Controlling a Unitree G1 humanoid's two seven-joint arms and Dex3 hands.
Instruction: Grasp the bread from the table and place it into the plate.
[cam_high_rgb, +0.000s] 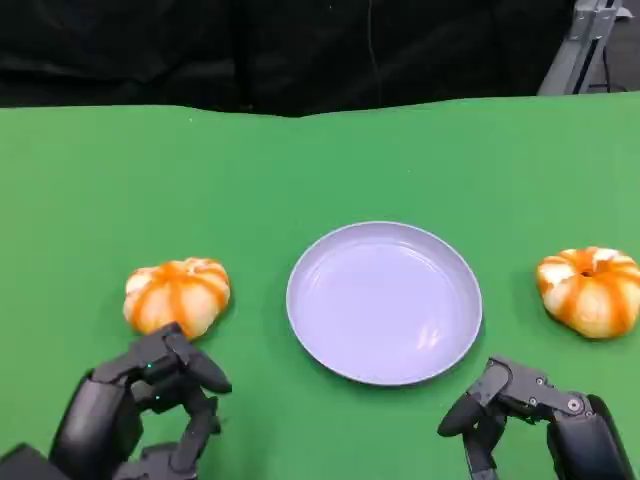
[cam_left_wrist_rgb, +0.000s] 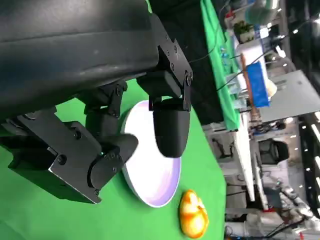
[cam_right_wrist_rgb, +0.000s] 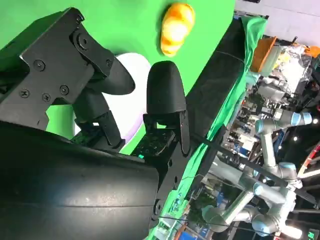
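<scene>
A pale lavender plate (cam_high_rgb: 384, 300) lies empty in the middle of the green table. One orange-and-white striped bread (cam_high_rgb: 177, 295) sits to its left, just beyond my left hand (cam_high_rgb: 150, 400). My left hand's fingers are apart and hold nothing. A second bread (cam_high_rgb: 590, 290) lies at the right edge, beyond and to the right of my right hand (cam_high_rgb: 530, 415), which is also empty with its fingers only slightly apart. The left wrist view looks past my left hand (cam_left_wrist_rgb: 115, 100) to the plate (cam_left_wrist_rgb: 160, 180) and the far bread (cam_left_wrist_rgb: 193, 215). The right wrist view shows my right hand (cam_right_wrist_rgb: 95, 110), the plate (cam_right_wrist_rgb: 137, 67) and the other bread (cam_right_wrist_rgb: 176, 27).
The green cloth (cam_high_rgb: 320, 170) ends at a dark backdrop along the far edge. A grey metal stand (cam_high_rgb: 585, 45) rises at the back right. Benches with lab gear and another robot arm (cam_right_wrist_rgb: 270, 145) stand beyond the table.
</scene>
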